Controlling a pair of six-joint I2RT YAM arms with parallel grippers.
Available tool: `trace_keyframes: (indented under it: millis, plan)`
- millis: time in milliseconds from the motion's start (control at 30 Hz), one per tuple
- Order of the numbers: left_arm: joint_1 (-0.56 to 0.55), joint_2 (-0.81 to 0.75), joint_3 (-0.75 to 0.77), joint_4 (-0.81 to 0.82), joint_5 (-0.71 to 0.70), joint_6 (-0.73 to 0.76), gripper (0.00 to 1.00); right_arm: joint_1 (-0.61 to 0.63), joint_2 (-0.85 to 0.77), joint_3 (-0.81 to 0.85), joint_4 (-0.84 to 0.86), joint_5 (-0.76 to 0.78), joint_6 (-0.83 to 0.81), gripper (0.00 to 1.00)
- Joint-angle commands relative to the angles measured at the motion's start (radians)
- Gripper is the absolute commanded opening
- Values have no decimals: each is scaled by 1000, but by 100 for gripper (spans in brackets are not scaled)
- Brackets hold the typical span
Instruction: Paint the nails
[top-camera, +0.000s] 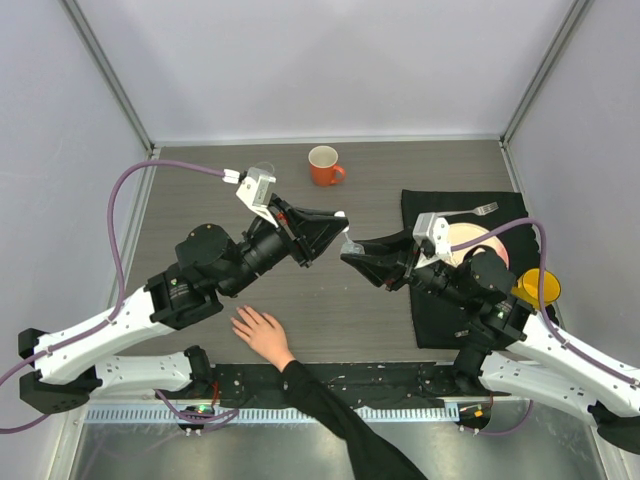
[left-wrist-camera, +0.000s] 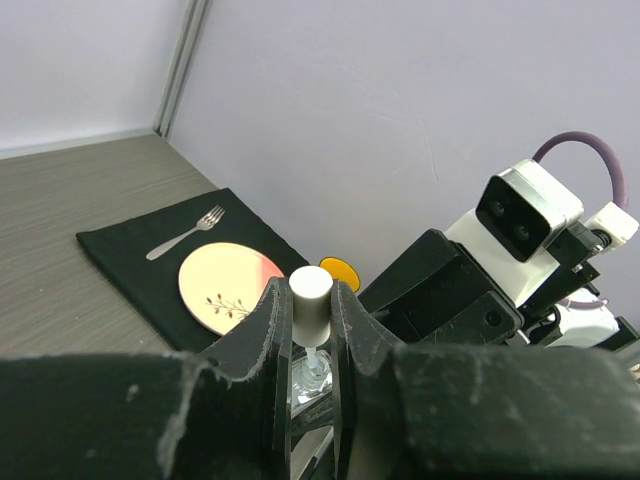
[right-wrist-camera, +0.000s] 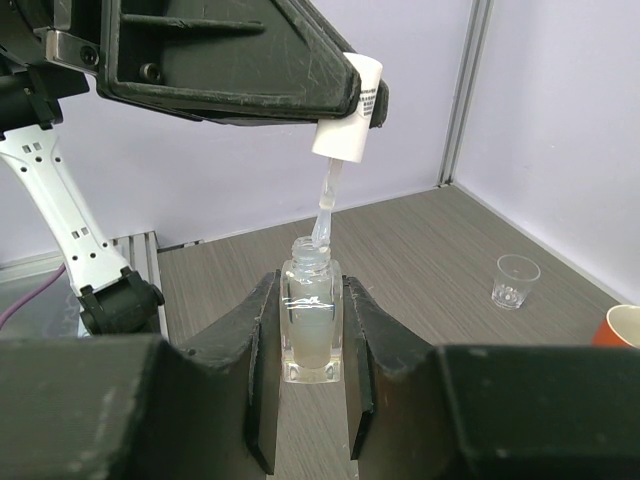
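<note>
Left of the clear polish bottle (right-wrist-camera: 312, 320) and nearer the arm bases, a bare human hand (top-camera: 262, 333) lies palm down on the surface (top-camera: 330, 320). Its fingers are spread and a black sleeve trails back. Its nails (top-camera: 240, 322) are too small from above to tell whether any carries polish. The spread presumably gives each nail room for the brush.

Directly above the bottle, the left end effector (left-wrist-camera: 310, 320) is clenched on the white cap (right-wrist-camera: 348, 110). The cap is tilted, so the brush (right-wrist-camera: 326, 205) beneath it slants down with its tip at the bottle's open neck. This looks like loading the bristles, with any drip falling back inside.

Around the bottle itself, the right end effector (right-wrist-camera: 312, 330) grasps the glass by its two flat sides and holds it upright. That keeps the liquid in and gives the brush a steady target.

Right of the bottle, a black mat (top-camera: 430, 315) carries a plate (left-wrist-camera: 228, 285) and a fork (left-wrist-camera: 185, 232), which seem apart from the job.

Next, the brush would have to travel down and left of the bottle to the waiting fingertips.
</note>
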Motion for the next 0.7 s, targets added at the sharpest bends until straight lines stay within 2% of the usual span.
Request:
trace_keyframes:
  millis: [0,467,667]
  plan:
    - [2,-15,-3,31,-2,-9,0,1,-14,40,64,4,-12,1]
    - [4,-20,14,20,-51,31,0,1,-25,37,61,-8,-9,1]
    - [2,-45,18,-59,-131,72,0,1,-46,34,60,-2,0,1]
